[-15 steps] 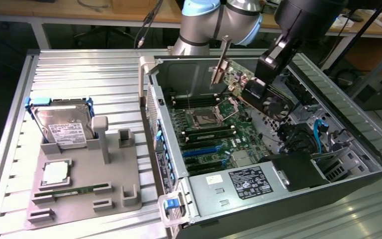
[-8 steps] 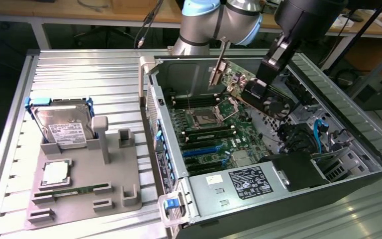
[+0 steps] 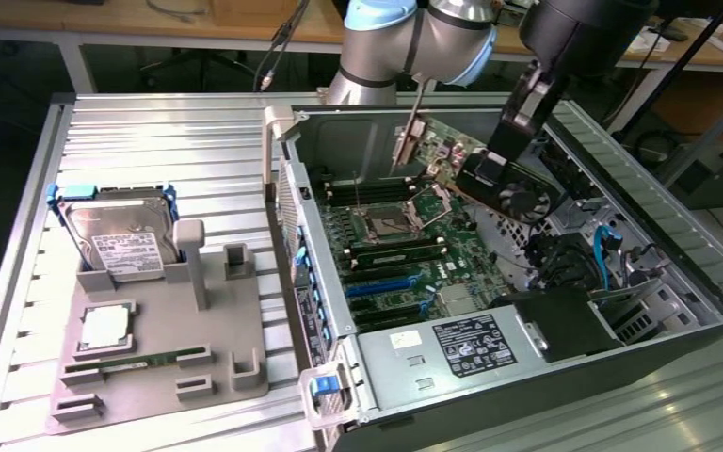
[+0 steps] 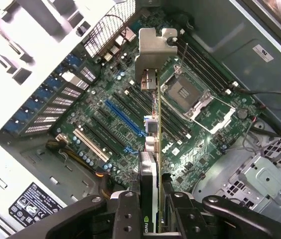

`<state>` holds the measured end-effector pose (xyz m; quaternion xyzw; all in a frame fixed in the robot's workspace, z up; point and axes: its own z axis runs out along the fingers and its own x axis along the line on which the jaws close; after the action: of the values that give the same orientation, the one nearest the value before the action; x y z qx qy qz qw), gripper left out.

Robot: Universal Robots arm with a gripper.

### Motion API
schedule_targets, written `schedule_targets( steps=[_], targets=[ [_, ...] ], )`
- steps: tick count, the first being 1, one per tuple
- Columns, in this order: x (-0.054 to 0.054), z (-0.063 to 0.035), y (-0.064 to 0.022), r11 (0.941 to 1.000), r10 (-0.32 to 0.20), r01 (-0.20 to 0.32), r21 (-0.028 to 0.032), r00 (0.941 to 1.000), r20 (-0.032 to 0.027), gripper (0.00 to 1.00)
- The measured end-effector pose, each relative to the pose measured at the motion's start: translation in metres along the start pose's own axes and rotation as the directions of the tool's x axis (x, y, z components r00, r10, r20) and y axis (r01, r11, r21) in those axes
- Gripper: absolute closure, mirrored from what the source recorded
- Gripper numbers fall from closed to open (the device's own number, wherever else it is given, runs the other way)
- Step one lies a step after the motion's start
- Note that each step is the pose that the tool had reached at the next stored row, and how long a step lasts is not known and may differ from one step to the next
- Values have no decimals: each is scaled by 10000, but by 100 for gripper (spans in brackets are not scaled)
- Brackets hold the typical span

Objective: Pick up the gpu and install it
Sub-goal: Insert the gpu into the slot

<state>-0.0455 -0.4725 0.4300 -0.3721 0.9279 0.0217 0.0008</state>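
The gpu (image 3: pixel 512 186) is a dark card with a round fan, hanging in the air over the open computer case (image 3: pixel 663 245). My gripper (image 3: pixel 508 151) is shut on its upper edge. In the wrist view the gpu (image 4: pixel 152 144) runs edge-on away from my gripper (image 4: pixel 152 214). A black finger (image 4: pixel 125 214) presses on each side of it. The card's silver bracket (image 4: pixel 155 50) is at the far end. Under the card lies the green motherboard (image 4: pixel 100 99) with its blue slot (image 4: pixel 125 119) and the CPU socket (image 4: pixel 185 94). The card hangs apart from the board.
In the exterior view's left, a grey fixture (image 3: pixel 211 330) holds a silver hard drive (image 3: pixel 117 235) with blue rails, a CPU chip (image 3: pixel 106 325) and a green memory stick (image 3: pixel 136 363). The power supply (image 3: pixel 462 344) fills the case's near end. Cables (image 3: pixel 606 250) and a drive cage (image 3: pixel 632 315) crowd its right side.
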Motion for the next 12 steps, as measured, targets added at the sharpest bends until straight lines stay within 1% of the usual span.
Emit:
schedule_targets(
  steps=[7,9,12],
  targets=[
    [0,0,0,9979,-650,650,-13,9979,-25,73],
    [0,0,0,9962,-875,874,-17,9962,-34,73],
    [0,0,0,9915,-1304,1304,-27,9915,-50,73]
  ],
)
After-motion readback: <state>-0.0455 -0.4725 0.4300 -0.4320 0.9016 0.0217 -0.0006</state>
